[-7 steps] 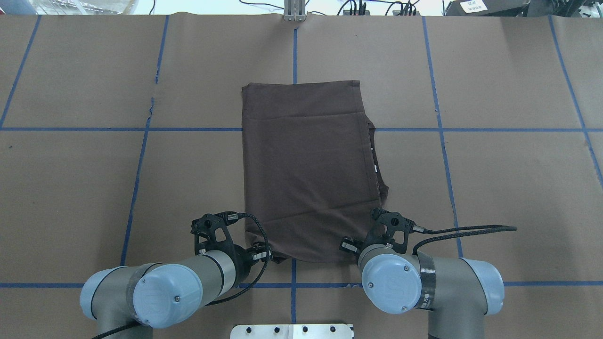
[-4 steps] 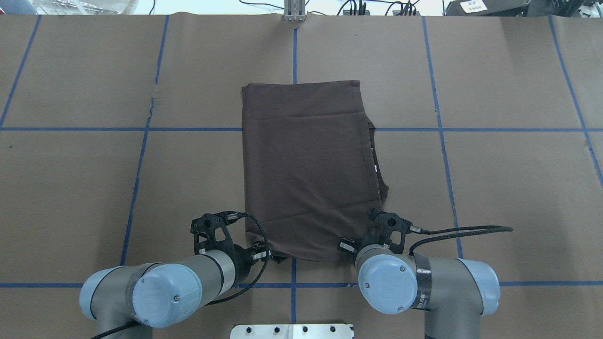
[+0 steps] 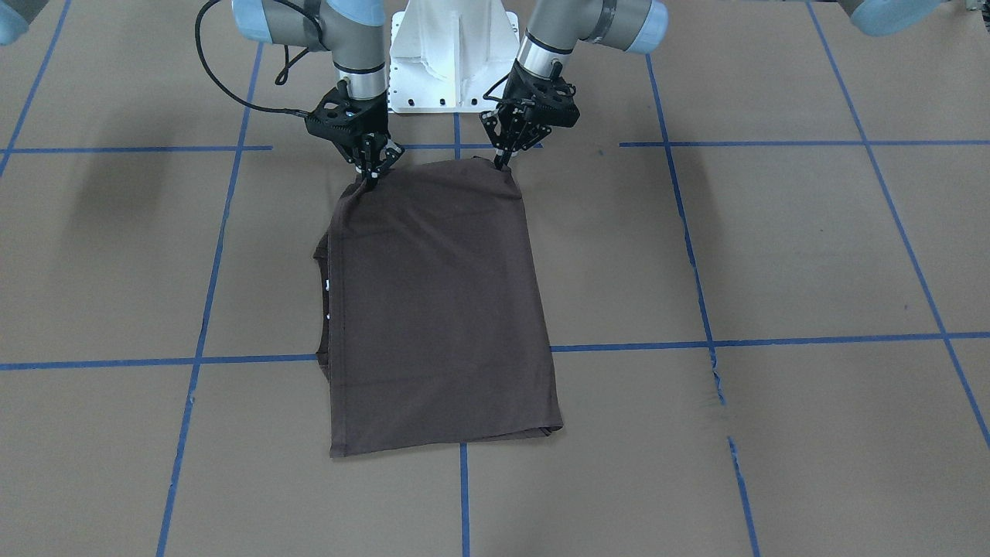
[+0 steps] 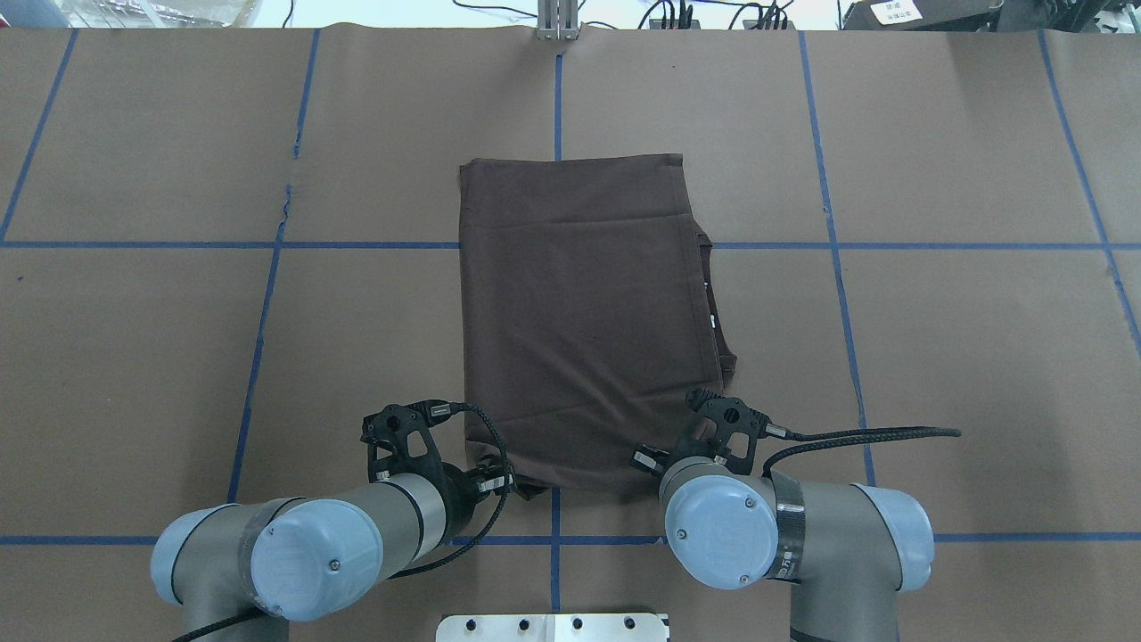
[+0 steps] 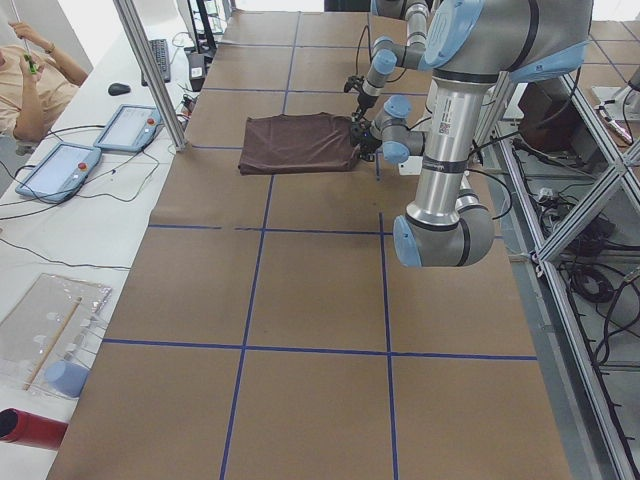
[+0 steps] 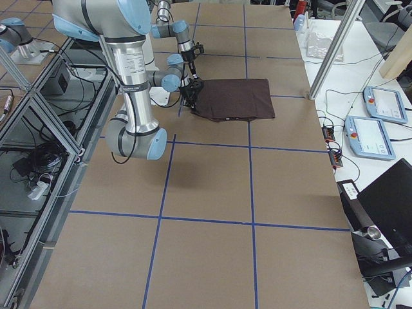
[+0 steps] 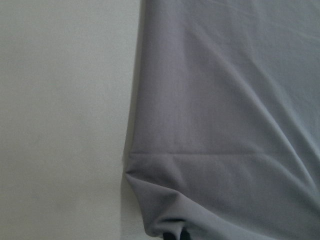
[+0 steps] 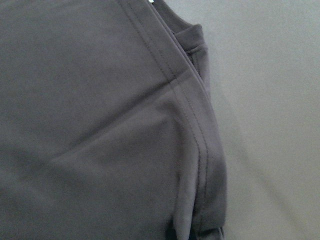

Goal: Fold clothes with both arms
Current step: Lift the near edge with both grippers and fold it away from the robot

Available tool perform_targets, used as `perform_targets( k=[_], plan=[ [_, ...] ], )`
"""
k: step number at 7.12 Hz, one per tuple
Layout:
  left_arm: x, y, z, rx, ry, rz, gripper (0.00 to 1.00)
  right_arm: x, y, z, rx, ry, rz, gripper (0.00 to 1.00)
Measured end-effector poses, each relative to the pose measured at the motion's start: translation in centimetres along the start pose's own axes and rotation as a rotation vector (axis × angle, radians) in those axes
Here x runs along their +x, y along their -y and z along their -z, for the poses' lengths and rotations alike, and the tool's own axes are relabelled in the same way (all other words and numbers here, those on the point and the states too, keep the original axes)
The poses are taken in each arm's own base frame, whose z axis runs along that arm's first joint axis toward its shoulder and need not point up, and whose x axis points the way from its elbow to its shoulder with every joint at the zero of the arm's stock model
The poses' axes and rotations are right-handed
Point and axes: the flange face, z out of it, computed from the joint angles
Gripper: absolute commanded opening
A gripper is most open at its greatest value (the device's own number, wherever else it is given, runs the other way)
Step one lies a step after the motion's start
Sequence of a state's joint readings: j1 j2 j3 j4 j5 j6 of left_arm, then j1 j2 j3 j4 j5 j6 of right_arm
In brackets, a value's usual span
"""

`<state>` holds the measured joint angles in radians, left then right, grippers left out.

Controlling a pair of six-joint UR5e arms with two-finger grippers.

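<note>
I have the dark brown short-sleeved T-shirt (image 4: 579, 321) lying as a folded rectangle on the brown-paper-covered counter (image 4: 936, 357), across its middle blue tape line (image 4: 558, 98). The shirt's long axis runs straight away from the robot, so the far hem lies dead ahead of both end effectors.

The left end effector (image 3: 501, 158) is pinched onto the near left corner and the right end effector (image 3: 371, 172) onto the near right corner. Each wrist view shows cloth gathered into dark fingertips at the bottom edge. From the front, both corners look drawn slightly up off the paper.

Neither arm is nearer; they stand level, one at each end of the near edge. The ribbed collar (image 4: 726, 358) and tiny white neck labels (image 4: 711, 318) peek out along the robot's right side.

I judge the coming move to be carrying the near edge forward over the body toward the far hem, with both arms in step so it lands square. Brown paper runs on past the far hem to a small metal bracket (image 4: 558, 31). The white pedestal base (image 3: 452, 46) sits just behind the end effectors.
</note>
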<state>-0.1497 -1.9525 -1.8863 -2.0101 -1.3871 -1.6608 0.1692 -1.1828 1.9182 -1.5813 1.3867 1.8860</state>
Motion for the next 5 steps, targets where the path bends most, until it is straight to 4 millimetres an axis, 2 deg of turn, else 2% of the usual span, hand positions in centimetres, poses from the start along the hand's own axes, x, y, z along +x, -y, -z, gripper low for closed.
perform_targets(
  k=[1,3,4,5],
  plan=[
    [0.5,0.3,1.1,-0.003,-0.014,-0.01,0.0,-0.6,0.4,0.9,-0.001,0.019,-0.01,0.0],
    [2.2,1.5,5.6,-0.018,-0.035,-0.055,0.0,-1.7,1.3,4.1,-0.017,0.083,-0.028,0.0],
    [3.0,2.6,8.1,-0.043,-0.05,-0.063,0.0,-1.9,1.8,7.0,-0.03,0.127,-0.039,0.0],
    [3.7,3.5,11.1,-0.083,-0.068,-0.063,0.0,-1.8,2.4,10.7,-0.048,0.17,-0.051,0.0]
  ],
)
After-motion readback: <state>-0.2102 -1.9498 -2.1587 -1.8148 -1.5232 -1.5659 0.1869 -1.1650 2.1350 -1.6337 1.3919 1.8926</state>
